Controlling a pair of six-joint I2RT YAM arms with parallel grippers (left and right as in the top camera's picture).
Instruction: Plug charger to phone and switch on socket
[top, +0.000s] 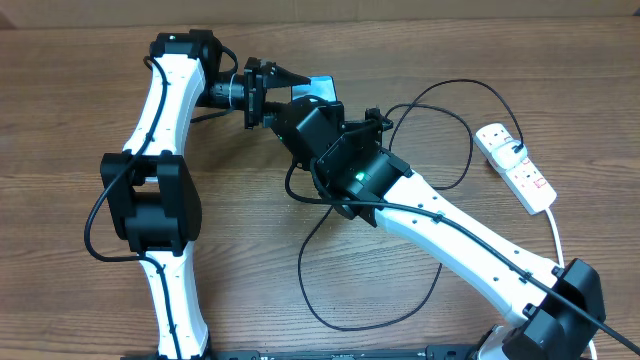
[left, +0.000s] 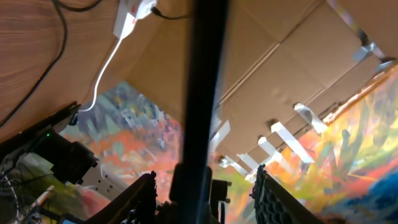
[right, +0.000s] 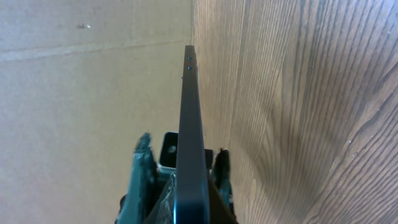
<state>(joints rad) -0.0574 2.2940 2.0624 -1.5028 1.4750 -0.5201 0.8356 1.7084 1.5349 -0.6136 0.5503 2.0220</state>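
Note:
The phone (top: 322, 88) is lifted on edge at the back middle, with only a light blue corner showing overhead. My right gripper (right: 183, 165) is shut on it, and the right wrist view shows the phone (right: 191, 118) edge-on as a dark slab. My left gripper (top: 283, 78) faces the phone from the left. Its fingers (left: 205, 193) stand wide apart either side of the dark phone edge (left: 202, 93) and do not touch it. The black charger cable (top: 470, 150) loops from the white socket (top: 515, 165) toward my right wrist. Its free plug end is hidden.
The socket's thick white cord (top: 555, 235) runs down the right side. Cable loops lie on the wood (top: 330, 300) in front of the right arm. A cardboard wall (right: 93, 93) stands at the back. The socket (left: 132, 14) and cable (left: 59, 31) also show in the left wrist view.

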